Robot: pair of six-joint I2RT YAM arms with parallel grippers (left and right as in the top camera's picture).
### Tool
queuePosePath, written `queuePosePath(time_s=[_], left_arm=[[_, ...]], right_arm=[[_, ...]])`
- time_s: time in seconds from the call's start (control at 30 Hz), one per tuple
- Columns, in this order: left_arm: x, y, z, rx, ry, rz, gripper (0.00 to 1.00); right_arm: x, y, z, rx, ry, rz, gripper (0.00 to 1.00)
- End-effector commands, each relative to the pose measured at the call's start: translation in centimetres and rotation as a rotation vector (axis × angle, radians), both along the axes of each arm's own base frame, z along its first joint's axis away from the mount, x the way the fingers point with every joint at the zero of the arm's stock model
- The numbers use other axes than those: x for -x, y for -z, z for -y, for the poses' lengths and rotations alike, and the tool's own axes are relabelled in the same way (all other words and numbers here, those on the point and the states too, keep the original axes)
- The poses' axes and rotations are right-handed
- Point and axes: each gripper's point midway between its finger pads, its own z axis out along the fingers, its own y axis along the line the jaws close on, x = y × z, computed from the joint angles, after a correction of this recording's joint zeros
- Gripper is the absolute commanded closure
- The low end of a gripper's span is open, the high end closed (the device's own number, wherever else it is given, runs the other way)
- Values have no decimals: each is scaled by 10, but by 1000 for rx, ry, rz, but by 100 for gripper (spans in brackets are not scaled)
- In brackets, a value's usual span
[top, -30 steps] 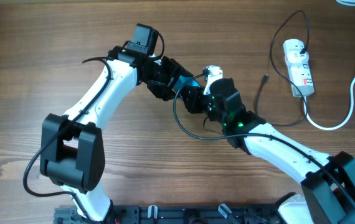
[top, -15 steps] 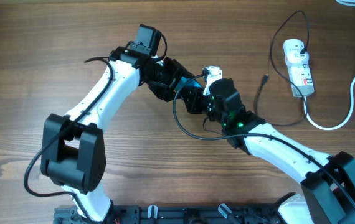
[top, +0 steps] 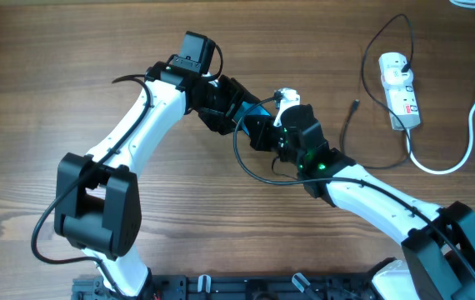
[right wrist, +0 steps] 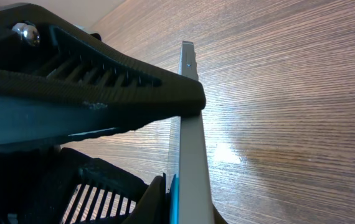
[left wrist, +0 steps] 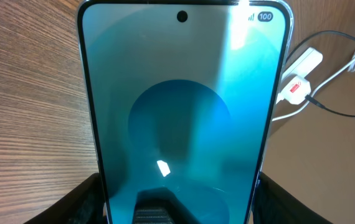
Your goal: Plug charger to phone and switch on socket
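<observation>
The phone (top: 257, 111), with its cyan screen lit, is held above the table's middle. In the left wrist view the phone (left wrist: 184, 112) fills the frame, and my left gripper (left wrist: 180, 202) is shut on its two side edges. In the right wrist view the phone (right wrist: 189, 137) shows edge-on, and my right gripper (right wrist: 187, 211) is closed on its face and back. The charger's connector tip (top: 355, 105) lies loose on the table. Its thin black cable runs to the white socket (top: 399, 102) at the right. The socket also shows in the left wrist view (left wrist: 302, 65).
The socket's thick white cord (top: 471, 125) loops across the table's right side and off the top edge. Both arms (top: 150, 108) meet over the middle of the wooden table (top: 54, 67).
</observation>
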Motion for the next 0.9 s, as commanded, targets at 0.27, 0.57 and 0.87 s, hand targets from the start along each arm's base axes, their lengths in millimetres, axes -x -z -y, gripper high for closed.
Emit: queuePosePath(time_s=[0.27,0.57,0.87], left_arm=[[-3,-8,2,-2,13,35,17],[-12,-26,-16,78,86,131,0],[-12,-61,-94,-45,77,293,0]], right_arm=[[-4,-12,-9,-91,23,-25,91],[-2,-13,-9,-325,143,-257,95],[8,-8,-6,-554,233,-590,95]])
